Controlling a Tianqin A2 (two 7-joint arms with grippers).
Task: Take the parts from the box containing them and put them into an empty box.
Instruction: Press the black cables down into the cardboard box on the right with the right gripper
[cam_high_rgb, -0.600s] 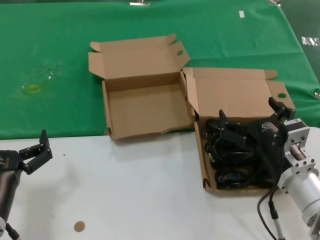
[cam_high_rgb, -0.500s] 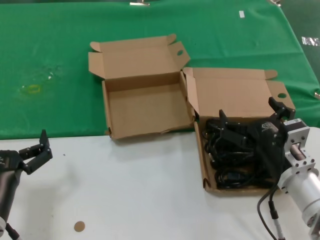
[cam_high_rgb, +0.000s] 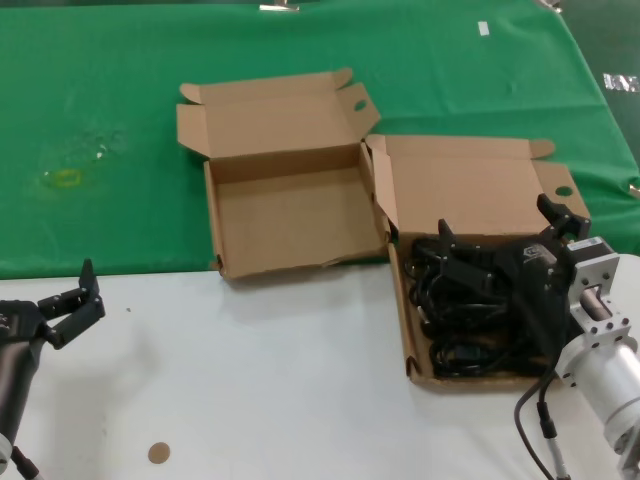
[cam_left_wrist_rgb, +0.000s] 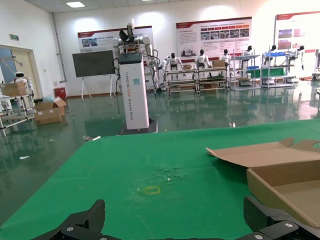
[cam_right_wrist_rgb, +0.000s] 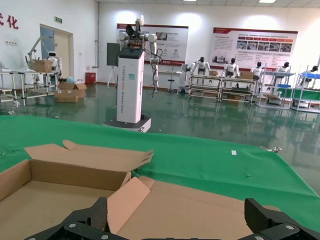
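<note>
In the head view, the right pincer (cam_high_rgb: 500, 245) hangs spread wide over the full box (cam_high_rgb: 470, 200), its two dark fingers splayed above the tangle of black parts (cam_high_rgb: 455, 315) in the tray, holding nothing. That box sits at the right, half on the white bench (cam_high_rgb: 270, 380), half on the green cloth (cam_high_rgb: 120, 120). The empty box (cam_high_rgb: 290, 215) lies just beside it to the left, lid folded back, their walls touching. The left pincer (cam_high_rgb: 75, 300) waits open and empty near the bench's left edge, well apart from both boxes.

In the left wrist view, the left pincer's fingertips (cam_left_wrist_rgb: 85, 222) stand wide apart, the empty box (cam_left_wrist_rgb: 285, 185) off to one side.

In the right wrist view, the right fingertips (cam_right_wrist_rgb: 87, 217) spread wide above brown cardboard.
</note>
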